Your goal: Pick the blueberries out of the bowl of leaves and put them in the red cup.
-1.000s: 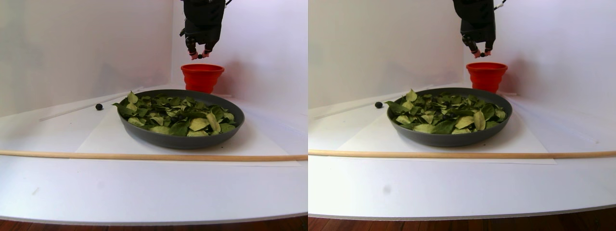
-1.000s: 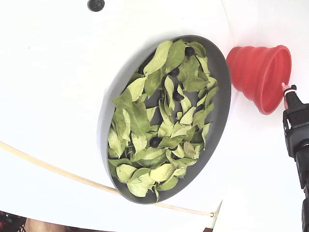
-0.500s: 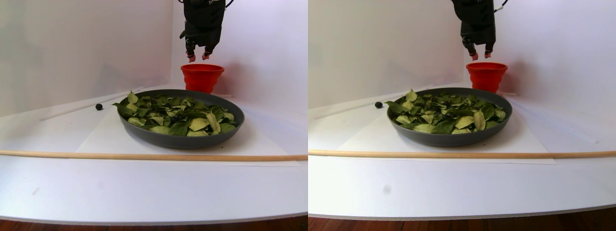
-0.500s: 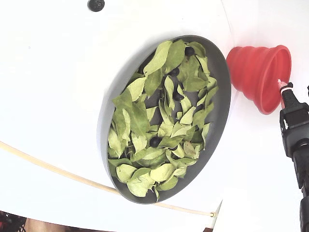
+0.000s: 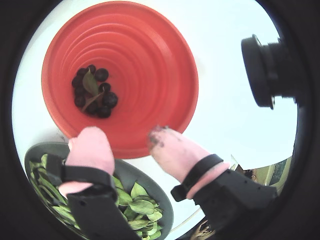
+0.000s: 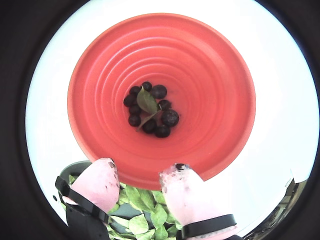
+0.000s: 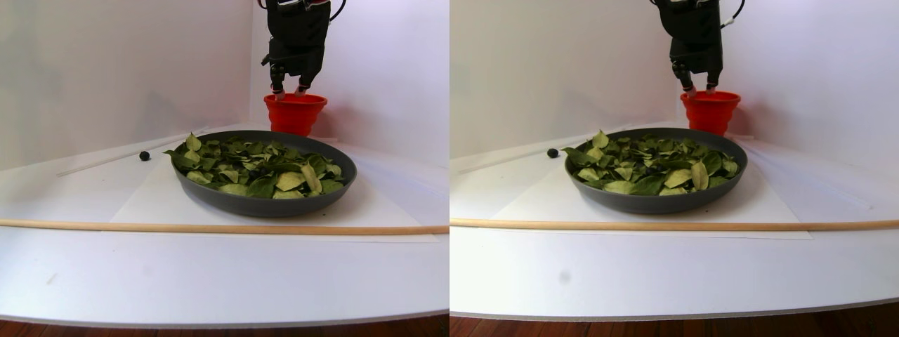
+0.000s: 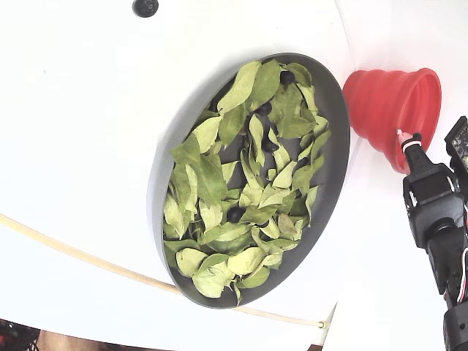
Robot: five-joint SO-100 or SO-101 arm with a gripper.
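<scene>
Wooden dowel across white table front.

Open, empty gripper above near rim of red cup, nothing between pink fingers; cup mouth clear from above. Bowl of leaves just beside cup, mid-table. Wooden rod across front edge; stray berry beside bowl

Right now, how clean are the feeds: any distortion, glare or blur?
Both wrist views are fisheye with black vignette corners, yet the red cup and blueberries read sharply; the stereo pair view is evenly lit; in the fixed view the white table is bright, nearly washed out.
</scene>
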